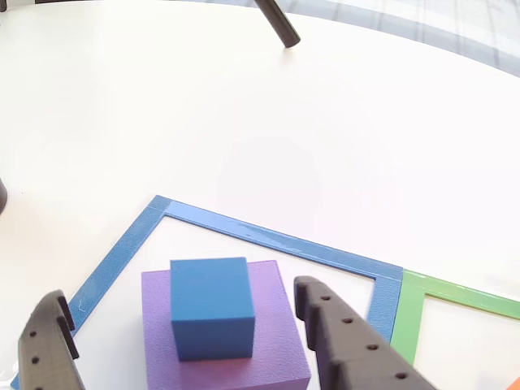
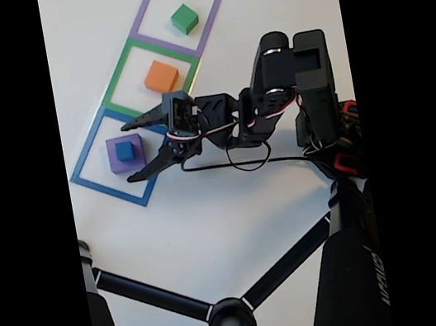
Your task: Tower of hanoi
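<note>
Fingers [image 1: 57, 345] of the gripper [image 2: 134, 149] are spread wide, one on each side of the stacked blocks, gripping nothing and touching neither block. Between them a small blue cube [image 1: 211, 307] sits on a larger purple block [image 1: 276, 341], inside the blue square outline [image 1: 268, 237] on the white tabletop [image 1: 244, 106]. In the fixed view, an orange cube [image 2: 161, 76] lies in the green outline [image 2: 121, 72], a green cube [image 2: 185, 19] in the purple outline [image 2: 143, 6].

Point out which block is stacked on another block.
The blue block, sitting on the purple block inside the blue frame. The orange block and green block each lie alone in their own frames.
</note>
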Controlling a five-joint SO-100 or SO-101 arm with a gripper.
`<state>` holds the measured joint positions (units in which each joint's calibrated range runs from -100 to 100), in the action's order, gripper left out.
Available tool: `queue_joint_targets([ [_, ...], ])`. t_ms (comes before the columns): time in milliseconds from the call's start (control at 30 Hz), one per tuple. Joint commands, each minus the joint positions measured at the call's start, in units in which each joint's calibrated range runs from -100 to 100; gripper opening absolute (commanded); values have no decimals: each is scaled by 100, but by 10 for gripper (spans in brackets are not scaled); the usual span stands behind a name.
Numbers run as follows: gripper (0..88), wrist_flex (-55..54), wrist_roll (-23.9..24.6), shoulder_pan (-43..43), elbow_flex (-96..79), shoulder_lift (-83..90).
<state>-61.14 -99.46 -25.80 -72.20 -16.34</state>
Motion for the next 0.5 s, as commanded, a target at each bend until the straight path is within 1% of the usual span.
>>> queue_joint_targets([
  [0,309,-169,-54,-162,284,-123],
  [200,295,-242,-54,-334,347,-292],
  [467,194,-242,-54,-344,311,-308],
])
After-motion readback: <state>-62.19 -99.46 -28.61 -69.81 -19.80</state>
